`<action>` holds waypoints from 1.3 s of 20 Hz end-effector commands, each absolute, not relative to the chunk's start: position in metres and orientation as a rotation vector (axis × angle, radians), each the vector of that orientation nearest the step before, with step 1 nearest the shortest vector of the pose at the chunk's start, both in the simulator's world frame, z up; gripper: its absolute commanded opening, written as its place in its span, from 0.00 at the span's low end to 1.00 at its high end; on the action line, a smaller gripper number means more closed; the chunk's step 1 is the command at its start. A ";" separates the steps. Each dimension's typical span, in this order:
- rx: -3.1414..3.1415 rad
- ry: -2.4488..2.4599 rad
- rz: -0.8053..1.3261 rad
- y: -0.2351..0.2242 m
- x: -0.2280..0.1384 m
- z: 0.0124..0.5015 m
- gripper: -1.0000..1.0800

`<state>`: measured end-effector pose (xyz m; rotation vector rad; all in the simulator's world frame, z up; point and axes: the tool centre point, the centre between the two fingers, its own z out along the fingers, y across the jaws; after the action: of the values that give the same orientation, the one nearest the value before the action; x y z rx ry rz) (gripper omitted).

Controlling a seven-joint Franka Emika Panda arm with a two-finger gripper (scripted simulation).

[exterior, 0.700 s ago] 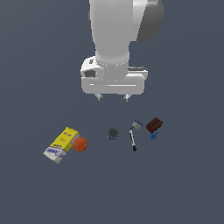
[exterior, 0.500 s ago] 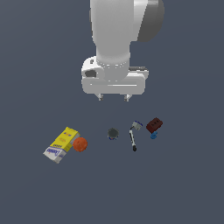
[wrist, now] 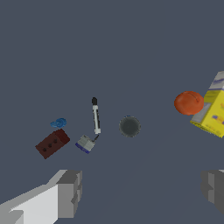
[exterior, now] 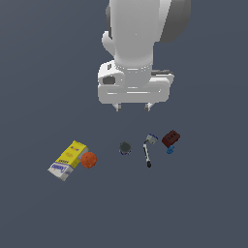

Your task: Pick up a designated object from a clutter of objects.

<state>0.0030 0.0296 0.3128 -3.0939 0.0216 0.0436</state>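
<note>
The thin pale rod with a black tip (exterior: 146,155) lies flat on the grey floor, between the dark round knob (exterior: 124,147) and the dark red block (exterior: 171,138); in the wrist view the rod (wrist: 96,117) lies by the white-blue piece (wrist: 85,144). My gripper (exterior: 131,107) hangs open and empty well above the floor, above and behind the rod in the exterior view. Its two fingertips (wrist: 70,192) frame the wrist view, wide apart.
The white-blue piece (exterior: 152,139) touches the rod's pale end. A tiny blue piece (exterior: 170,150) sits by the red block. The orange ball (exterior: 88,159) rests against the yellow-and-white box (exterior: 69,159) at the exterior view's left.
The gripper has shifted slightly toward the exterior view's right. The objects have not moved.
</note>
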 end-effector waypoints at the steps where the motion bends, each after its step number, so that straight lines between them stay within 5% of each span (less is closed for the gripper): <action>1: -3.095 0.022 0.045 0.030 0.004 0.310 0.96; 11: -3.114 -0.003 0.036 0.046 0.022 0.259 0.96; 26: -3.141 -0.104 0.008 0.100 0.038 0.106 0.96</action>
<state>0.0378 0.0947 0.1186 -3.1406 -0.0946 0.0136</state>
